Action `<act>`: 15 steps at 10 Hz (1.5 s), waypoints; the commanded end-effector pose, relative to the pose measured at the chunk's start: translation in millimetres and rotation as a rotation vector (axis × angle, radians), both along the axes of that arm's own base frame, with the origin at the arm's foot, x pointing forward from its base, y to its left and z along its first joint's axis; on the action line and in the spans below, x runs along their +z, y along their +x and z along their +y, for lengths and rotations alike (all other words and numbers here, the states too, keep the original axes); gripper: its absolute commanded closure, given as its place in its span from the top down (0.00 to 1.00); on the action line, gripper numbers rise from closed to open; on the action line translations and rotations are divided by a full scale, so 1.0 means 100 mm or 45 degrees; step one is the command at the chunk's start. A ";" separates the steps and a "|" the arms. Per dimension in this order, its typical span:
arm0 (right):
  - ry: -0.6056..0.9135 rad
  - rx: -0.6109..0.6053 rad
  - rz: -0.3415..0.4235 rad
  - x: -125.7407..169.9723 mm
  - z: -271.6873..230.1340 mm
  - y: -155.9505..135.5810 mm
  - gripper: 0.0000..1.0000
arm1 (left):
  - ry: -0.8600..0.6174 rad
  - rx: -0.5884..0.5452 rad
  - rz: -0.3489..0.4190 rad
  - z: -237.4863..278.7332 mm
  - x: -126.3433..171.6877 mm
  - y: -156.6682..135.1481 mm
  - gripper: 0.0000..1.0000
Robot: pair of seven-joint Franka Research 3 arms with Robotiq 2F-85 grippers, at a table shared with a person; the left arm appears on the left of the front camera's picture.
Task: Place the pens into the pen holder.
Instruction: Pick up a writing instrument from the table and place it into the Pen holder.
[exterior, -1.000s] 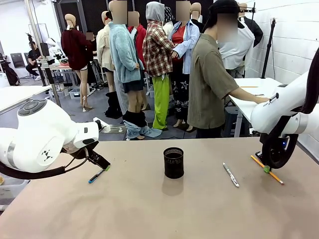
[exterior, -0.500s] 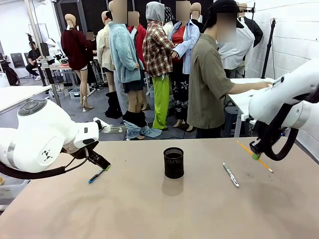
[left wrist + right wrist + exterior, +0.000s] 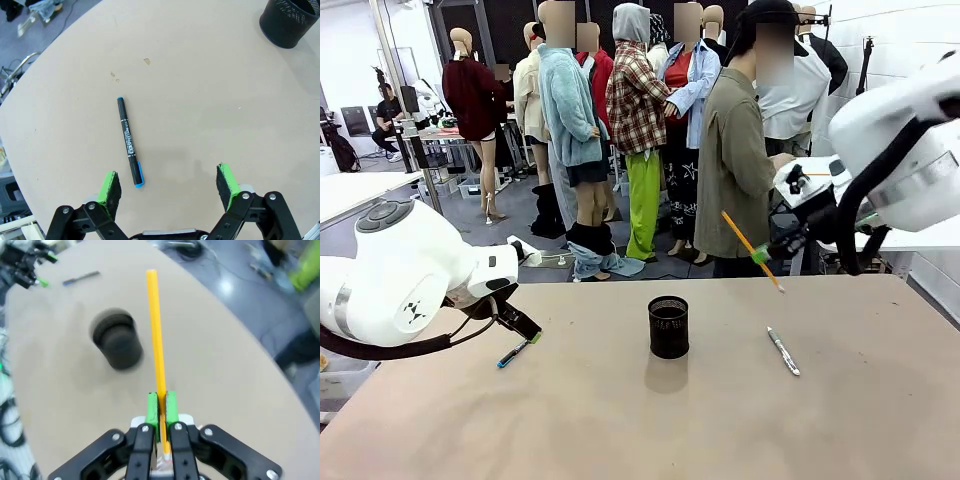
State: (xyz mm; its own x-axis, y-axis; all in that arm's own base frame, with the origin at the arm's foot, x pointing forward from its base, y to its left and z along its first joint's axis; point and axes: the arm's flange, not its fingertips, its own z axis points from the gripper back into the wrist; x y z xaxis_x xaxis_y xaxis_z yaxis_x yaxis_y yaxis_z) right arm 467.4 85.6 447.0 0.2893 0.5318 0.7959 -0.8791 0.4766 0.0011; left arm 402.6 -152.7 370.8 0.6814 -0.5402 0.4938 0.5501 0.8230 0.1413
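My right gripper (image 3: 762, 257) is shut on the orange pencil (image 3: 750, 249) and holds it tilted in the air, up and to the right of the black mesh pen holder (image 3: 668, 326). In the right wrist view the pencil (image 3: 156, 335) sticks out from the closed green pads (image 3: 154, 409), with the blurred pen holder (image 3: 117, 341) below and to the left of its tip. A silver-white pen (image 3: 782, 351) lies on the table right of the holder. My left gripper (image 3: 170, 186) is open, hovering low over the dark blue marker (image 3: 129, 141), also visible on the table's left side (image 3: 513, 352).
A person in an olive shirt (image 3: 740, 170) stands beyond the far edge, turned toward a white table (image 3: 840, 180) at the right. The tan table (image 3: 620, 420) has wide free room in front of the holder.
My right arm lifted the orange pencil off the table at the right and carried it up and leftward toward the holder. The left arm stayed still.
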 end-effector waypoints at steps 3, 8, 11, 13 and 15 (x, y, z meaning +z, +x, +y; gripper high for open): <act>0.491 0.468 -0.142 -0.33 0.40 0.38 0.00 | -0.004 0.004 -0.002 0.02 0.01 0.01 1.00; 0.479 0.444 -0.063 -0.61 1.20 0.55 0.00 | -0.004 0.004 -0.002 0.02 0.01 0.01 1.00; 0.443 0.448 -0.049 -0.68 1.16 0.51 0.00 | -0.004 0.004 -0.002 0.02 0.01 0.01 1.00; 0.538 0.480 -0.094 -0.71 1.16 0.47 0.00 | -0.004 0.004 -0.002 0.02 0.01 0.01 1.00; 0.548 0.556 -0.066 -0.79 1.29 0.54 0.00 | -0.004 0.004 -0.002 0.02 0.01 0.01 1.00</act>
State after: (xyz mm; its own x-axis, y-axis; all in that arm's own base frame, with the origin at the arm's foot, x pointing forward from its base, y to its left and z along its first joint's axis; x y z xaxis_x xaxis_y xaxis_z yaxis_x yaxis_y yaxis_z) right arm 514.5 207.5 376.6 0.0932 0.2401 0.9663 -0.9943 0.0733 0.0777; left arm 402.7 -152.8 370.8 0.6813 -0.5406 0.4936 0.5503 0.8229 0.1416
